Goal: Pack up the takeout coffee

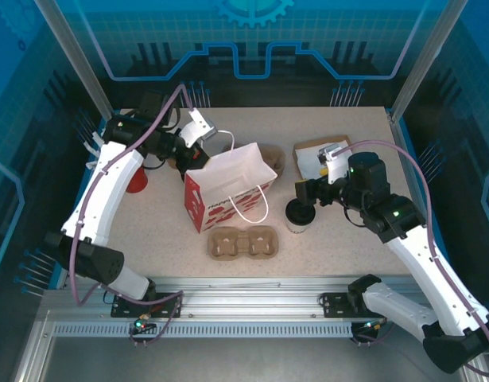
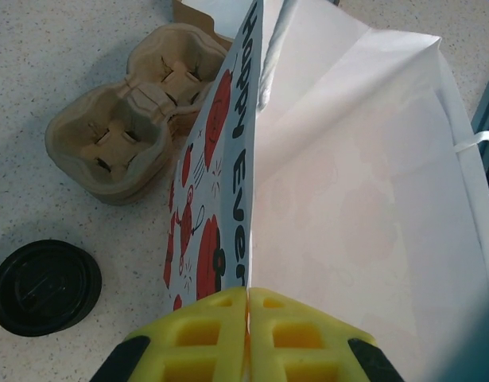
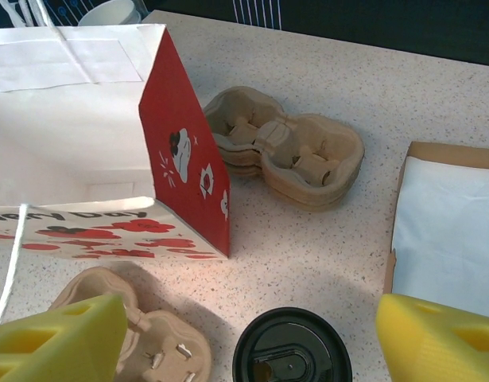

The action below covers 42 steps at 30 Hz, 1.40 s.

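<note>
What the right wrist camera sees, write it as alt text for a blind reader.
The open right claw frames the black-lidded takeout coffee, which stands on a speckled table. At upper left a red-and-white paper bag shows its white inside, with a cardboard cup carrier lying beside it.

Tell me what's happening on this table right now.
The left tool is shut on the top edge of the red-and-white paper bag, keeping its mouth open. The right tool hangs open over the takeout coffee, one finger to each side of its black lid, not gripping it. The cup stands on the table beside the bag, so nothing is packed yet. A cardboard carrier tray lies in front of the bag.
</note>
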Tool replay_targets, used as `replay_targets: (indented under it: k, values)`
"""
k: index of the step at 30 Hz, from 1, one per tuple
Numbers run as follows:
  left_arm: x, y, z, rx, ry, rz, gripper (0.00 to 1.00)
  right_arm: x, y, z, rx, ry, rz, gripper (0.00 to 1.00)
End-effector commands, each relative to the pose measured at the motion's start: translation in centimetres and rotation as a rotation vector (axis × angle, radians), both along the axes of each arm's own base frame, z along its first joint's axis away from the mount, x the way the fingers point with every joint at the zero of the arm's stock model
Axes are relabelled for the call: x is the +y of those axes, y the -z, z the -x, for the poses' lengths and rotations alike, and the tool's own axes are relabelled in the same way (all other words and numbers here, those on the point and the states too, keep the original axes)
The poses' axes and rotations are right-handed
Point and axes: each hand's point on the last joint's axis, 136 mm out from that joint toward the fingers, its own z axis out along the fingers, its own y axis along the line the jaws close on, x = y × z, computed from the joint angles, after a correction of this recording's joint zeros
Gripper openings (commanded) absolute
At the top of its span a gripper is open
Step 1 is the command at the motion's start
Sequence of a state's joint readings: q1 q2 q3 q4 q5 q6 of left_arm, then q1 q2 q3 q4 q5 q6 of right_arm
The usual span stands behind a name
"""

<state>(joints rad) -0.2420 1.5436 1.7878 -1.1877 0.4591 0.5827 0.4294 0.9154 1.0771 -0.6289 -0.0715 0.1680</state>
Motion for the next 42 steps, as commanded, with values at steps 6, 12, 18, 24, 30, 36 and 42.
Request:
replay_targets:
  k: [6, 12, 18, 24, 30, 36, 42]
  values:
    - [-0.4, 0.0, -4.0, -0.037, -0.049, 0.084, 0.0, 0.1, -0.4, -0.3, 0.003, 0.008, -0.013, 0.83]
    - [0.3, 1.5, -5.7, 0.009, -0.116, 0.106, 0.01, 0.2, -0.2, -0.7, 0.012, 0.009, -0.009, 0.83]
    - [1.0, 1.4, -6.8, 0.043, -0.203, 0.134, 0.3, 0.5, 0.3, -0.9, 0.03, 0.007, 0.002, 0.83]
    - [1.7, -0.2, -6.4, 0.045, -0.264, 0.145, 0.48, 0.6, 0.9, -0.9, 0.049, 0.006, 0.018, 0.83]
    - [4.9, -4.1, -5.3, -0.018, -0.474, 0.135, 0.6, 1.3, 1.4, -0.9, 0.064, -0.019, 0.037, 0.84]
    - [3.2, -5.6, 1.4, -0.06, -0.409, 0.239, 0.61, 3.8, 1.5, 0.0, 0.067, -0.153, 0.013, 0.85]
    - [-1.1, -1.0, 11.4, -0.071, -0.083, 0.169, 0.63, 6.0, 1.4, 2.1, 0.069, -0.32, -0.045, 0.89]
